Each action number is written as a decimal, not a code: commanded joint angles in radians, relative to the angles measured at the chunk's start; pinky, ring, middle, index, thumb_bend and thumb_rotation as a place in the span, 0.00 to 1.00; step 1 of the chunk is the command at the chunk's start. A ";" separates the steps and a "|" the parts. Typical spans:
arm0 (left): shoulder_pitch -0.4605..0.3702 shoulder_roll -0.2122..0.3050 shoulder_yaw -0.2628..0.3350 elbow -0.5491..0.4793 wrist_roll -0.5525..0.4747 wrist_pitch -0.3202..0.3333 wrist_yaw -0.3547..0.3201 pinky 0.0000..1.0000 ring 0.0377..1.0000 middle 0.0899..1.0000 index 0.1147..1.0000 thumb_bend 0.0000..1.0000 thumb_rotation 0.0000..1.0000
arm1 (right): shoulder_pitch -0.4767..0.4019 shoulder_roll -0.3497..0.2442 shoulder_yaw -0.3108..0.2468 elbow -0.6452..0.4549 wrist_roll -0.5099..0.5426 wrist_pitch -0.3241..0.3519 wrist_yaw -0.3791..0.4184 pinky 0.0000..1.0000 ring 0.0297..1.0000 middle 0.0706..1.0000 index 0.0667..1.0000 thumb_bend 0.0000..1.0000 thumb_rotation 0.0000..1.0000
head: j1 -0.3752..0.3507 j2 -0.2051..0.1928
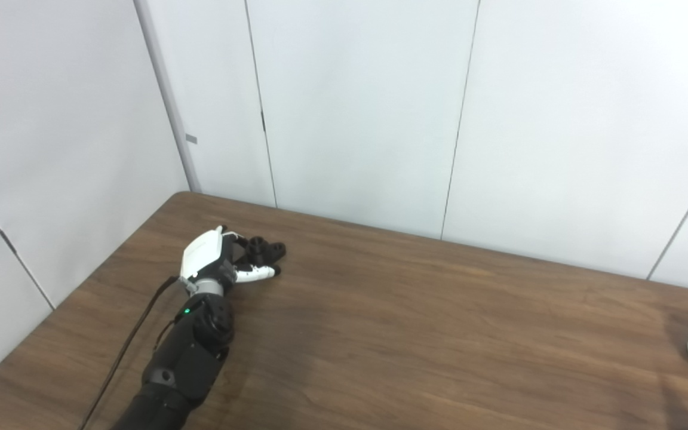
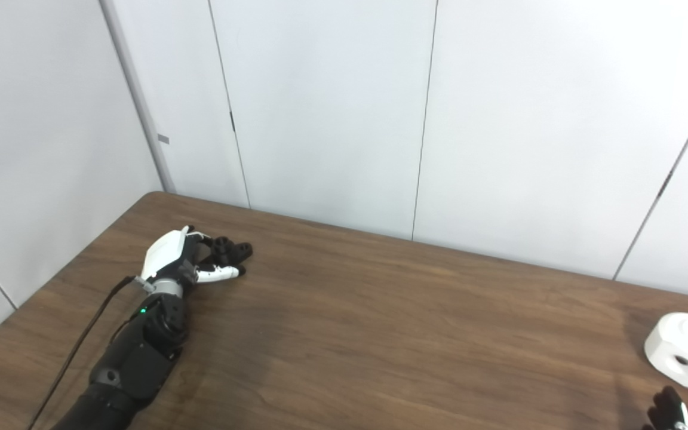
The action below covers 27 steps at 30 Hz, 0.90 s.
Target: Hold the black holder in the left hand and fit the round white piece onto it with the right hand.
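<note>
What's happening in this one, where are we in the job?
Early stage. The left hand is at the black holder near the table's far left corner, fingers around it, though a firm grip can't be confirmed. The round white piece sits alone on the table at the far right. Only the fingertips of the right hand show at the bottom edge, just short of it.

Brown wood-grain table [image 2: 380, 334]. On it: black holder [image 2: 232, 249] at ten o'clock, near the far left corner; round white piece [image 2: 685, 351] at four o'clock, near the right edge, well apart from the holder.
</note>
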 commanded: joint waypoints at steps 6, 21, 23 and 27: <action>-0.016 0.046 0.005 -0.035 0.013 0.013 0.026 1.00 1.00 0.97 0.68 0.83 0.31 | 0.022 0.011 0.006 0.006 0.017 0.013 0.003 1.00 1.00 1.00 1.00 0.69 1.00 | 0.003 0.003; -0.017 0.053 -0.007 -0.027 0.007 0.021 0.021 1.00 1.00 0.96 0.66 0.84 0.29 | 0.026 0.006 0.006 -0.004 0.022 0.018 0.005 1.00 1.00 1.00 1.00 0.66 1.00 | 0.003 0.011; -0.019 0.052 -0.007 -0.023 0.006 0.019 0.021 1.00 1.00 0.94 0.63 0.84 0.26 | 0.028 0.005 0.006 -0.006 0.016 0.019 0.002 1.00 1.00 1.00 1.00 0.67 1.00 | 0.001 0.014; -0.025 0.051 -0.015 -0.012 0.008 0.011 0.024 1.00 1.00 0.87 0.54 0.81 0.18 | 0.028 0.005 0.007 -0.006 0.017 0.017 0.004 1.00 1.00 1.00 1.00 0.65 1.00 | 0.001 0.014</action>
